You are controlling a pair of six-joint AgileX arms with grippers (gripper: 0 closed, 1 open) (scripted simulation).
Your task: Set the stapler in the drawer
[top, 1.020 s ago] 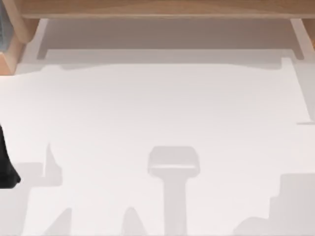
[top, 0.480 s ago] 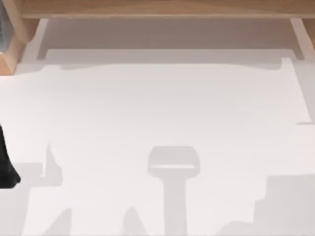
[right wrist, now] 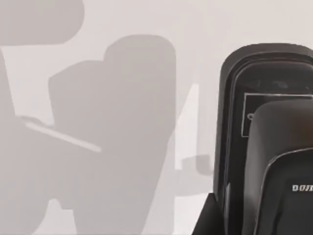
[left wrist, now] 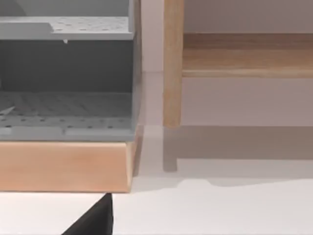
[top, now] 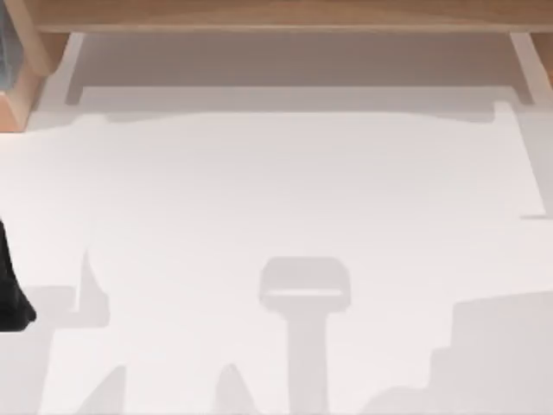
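The black stapler (right wrist: 266,147) lies on the white bench (top: 276,199), seen close up from the right wrist camera. Its glossy rounded end and raised top arm are visible, with some small white lettering on it that is too cut off to read. A dark wedge of the right gripper (right wrist: 208,220) sits just beside the stapler's edge. I cannot tell whether it touches the stapler, or whether this gripper is clenched or released. From above, the left arm (top: 10,294) shows as a black shape at the far left edge of the frame, a little below the middle. A wooden shelf (top: 276,15) runs along the top edge, and soft grey shadows fall across the lower half of the bench. The left wrist camera faces the grey drawer (left wrist: 66,73), which has perforated panels and rests on a light wooden base (left wrist: 63,166), with a wooden post (left wrist: 172,63) standing just beside it. A dark corner of the left gripper (left wrist: 95,220) sits over the bench in front of that base, apart from it, and its state cannot be told either.
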